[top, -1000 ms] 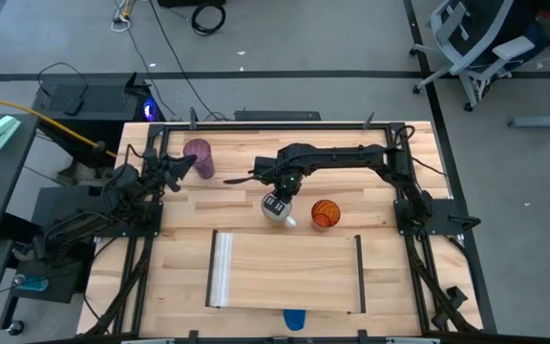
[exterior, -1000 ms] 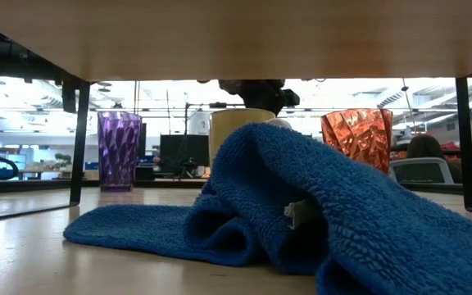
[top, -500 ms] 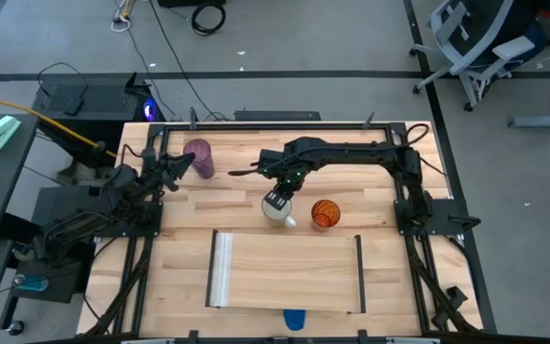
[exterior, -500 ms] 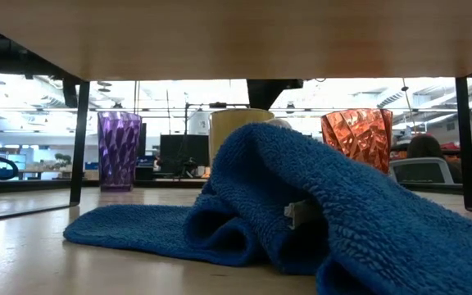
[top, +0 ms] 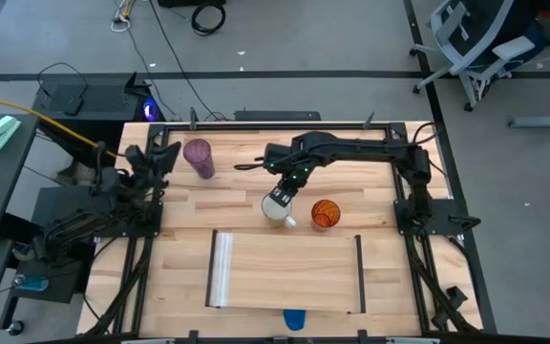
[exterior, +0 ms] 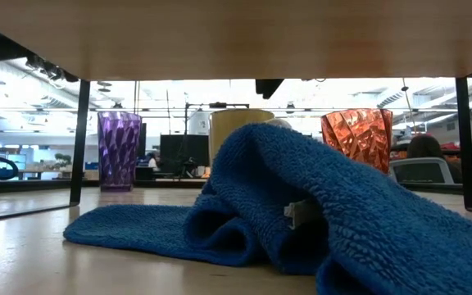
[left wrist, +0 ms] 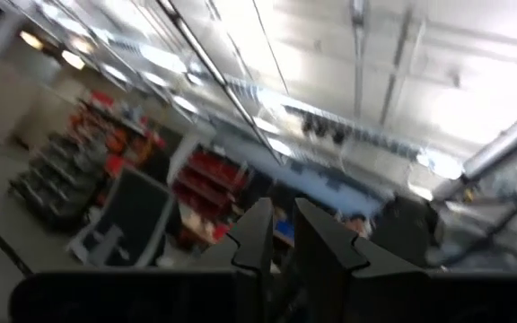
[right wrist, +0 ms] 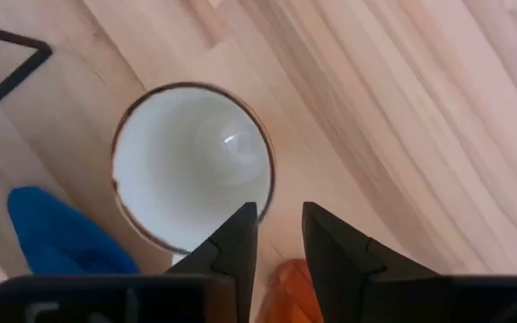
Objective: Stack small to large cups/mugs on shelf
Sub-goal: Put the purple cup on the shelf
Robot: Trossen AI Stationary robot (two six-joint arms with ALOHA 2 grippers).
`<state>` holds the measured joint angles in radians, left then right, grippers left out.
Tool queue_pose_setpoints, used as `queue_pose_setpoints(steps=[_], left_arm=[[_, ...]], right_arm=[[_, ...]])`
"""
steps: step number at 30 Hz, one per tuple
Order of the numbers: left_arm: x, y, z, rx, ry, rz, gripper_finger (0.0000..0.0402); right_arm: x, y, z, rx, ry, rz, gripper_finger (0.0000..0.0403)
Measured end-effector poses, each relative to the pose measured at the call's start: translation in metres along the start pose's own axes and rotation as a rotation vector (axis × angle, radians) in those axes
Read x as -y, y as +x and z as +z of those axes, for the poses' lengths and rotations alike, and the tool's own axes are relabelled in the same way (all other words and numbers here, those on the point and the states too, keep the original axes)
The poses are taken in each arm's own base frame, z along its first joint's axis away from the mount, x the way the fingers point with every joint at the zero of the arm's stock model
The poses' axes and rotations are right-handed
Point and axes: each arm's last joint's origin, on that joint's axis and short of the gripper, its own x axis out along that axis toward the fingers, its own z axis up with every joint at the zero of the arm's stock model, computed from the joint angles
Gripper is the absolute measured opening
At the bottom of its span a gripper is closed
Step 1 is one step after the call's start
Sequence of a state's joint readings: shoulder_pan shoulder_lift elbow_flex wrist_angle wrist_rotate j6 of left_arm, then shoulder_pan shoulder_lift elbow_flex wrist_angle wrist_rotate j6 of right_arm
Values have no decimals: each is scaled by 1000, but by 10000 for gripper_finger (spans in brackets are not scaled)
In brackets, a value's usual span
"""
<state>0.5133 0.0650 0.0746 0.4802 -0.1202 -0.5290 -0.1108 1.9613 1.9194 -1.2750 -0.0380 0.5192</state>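
White mug (top: 277,209): upright on the slatted tabletop (top: 370,191), just behind the long back edge of the shelf (top: 285,272), mouth up, white inside in the right wrist view (right wrist: 191,166). Orange tumbler (top: 325,213): upright just beside the mug, toward the right arm's side, not touching it as far as the high view tells. Purple tumbler (top: 199,156): upright and well apart from the other two, near the table's far left corner. Shelf: nothing on top, metal strip (top: 222,269) on its left short edge, thin dark rail (top: 359,272) on its right one. Blue cloth (top: 295,318): bunched at the table's near edge under the shelf, filling the front of the low view (exterior: 260,205).

Right gripper (top: 278,199): hanging above the mug's rim, pointing down, fingers a little spread, nothing pinched between them, wood showing through the gap. Left gripper (top: 165,158): at the table's left edge, near the purple tumbler but clear of it, fingers only a narrow slit apart in its wrist view (left wrist: 276,224), gripping nothing.
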Motion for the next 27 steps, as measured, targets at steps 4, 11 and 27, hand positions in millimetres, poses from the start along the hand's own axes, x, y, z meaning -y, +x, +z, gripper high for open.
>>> queue_pose_setpoints(steps=[4,11,27], left_arm=[[-1,0,3,54,29,59,58],[10,5,25,61,174,143,51],[30,9,70,-198,248,505,40]], right_arm=[[3,-15,-5,30,-27,-4,99],[12,-62,-17,193,-54,-56,99],[51,-202,-93,652,-119,52,95]])
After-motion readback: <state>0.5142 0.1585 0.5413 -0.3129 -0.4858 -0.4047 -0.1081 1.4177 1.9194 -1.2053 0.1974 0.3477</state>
